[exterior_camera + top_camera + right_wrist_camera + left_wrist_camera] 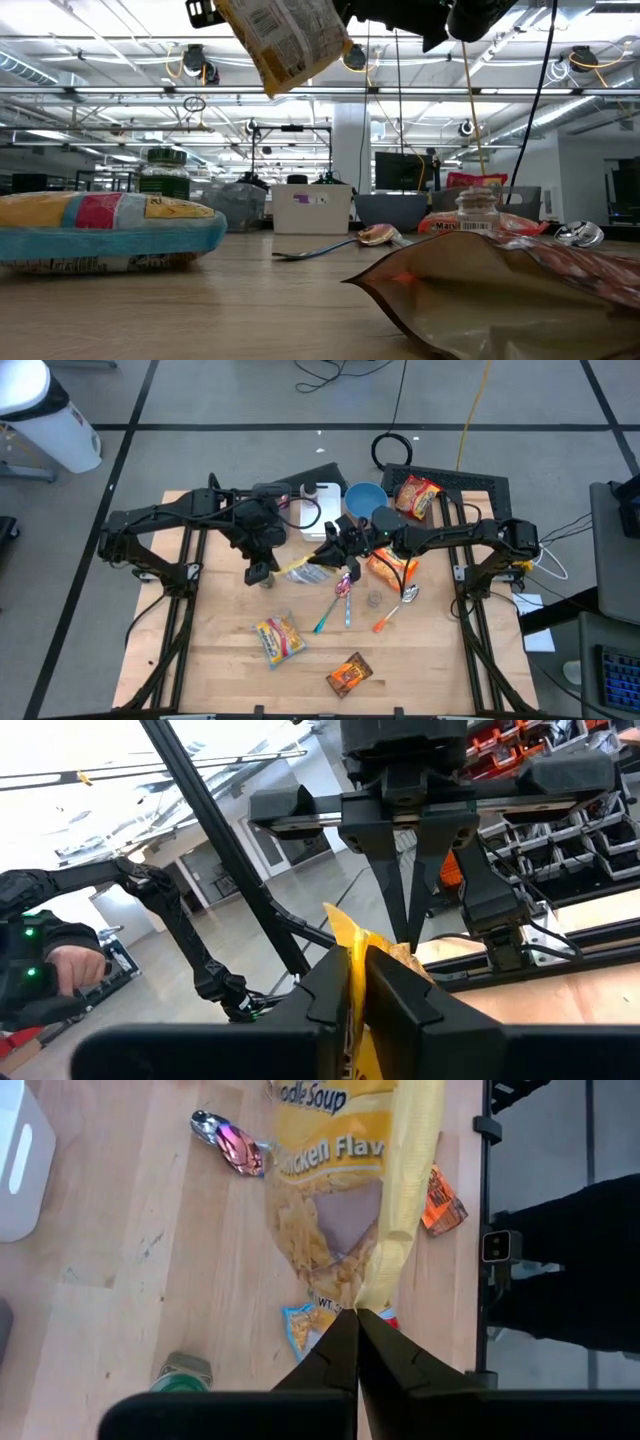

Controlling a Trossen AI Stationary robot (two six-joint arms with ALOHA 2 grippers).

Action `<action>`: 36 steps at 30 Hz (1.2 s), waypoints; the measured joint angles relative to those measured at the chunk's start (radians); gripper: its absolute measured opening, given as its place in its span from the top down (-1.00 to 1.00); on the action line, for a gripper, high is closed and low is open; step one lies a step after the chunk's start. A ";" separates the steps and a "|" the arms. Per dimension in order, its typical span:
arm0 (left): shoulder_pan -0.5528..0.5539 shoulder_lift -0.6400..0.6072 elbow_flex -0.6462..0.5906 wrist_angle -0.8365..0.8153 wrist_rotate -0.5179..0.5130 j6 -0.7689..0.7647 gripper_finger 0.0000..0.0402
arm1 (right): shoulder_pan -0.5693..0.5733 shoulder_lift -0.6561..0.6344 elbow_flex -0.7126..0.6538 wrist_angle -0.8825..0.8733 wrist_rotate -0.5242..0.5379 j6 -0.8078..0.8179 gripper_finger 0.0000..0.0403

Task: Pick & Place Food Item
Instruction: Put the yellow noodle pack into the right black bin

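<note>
Left gripper (356, 1320) clamped on yellow soup packet (345, 1190), right gripper (358, 965) pinching its other end

Spoons (343, 592) crowding mid-table; near edge (220, 680) has a snack packet

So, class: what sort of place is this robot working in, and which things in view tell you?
Probably a robotics lab in an industrial-style hall: exposed ceiling pipes, a computer monitor behind the table, cables on the floor, and storage shelving.
</note>
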 joint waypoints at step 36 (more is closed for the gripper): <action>-0.013 0.011 0.000 0.061 0.167 -0.015 1.00 | 0.028 0.000 0.118 -0.472 -0.074 -0.418 -0.06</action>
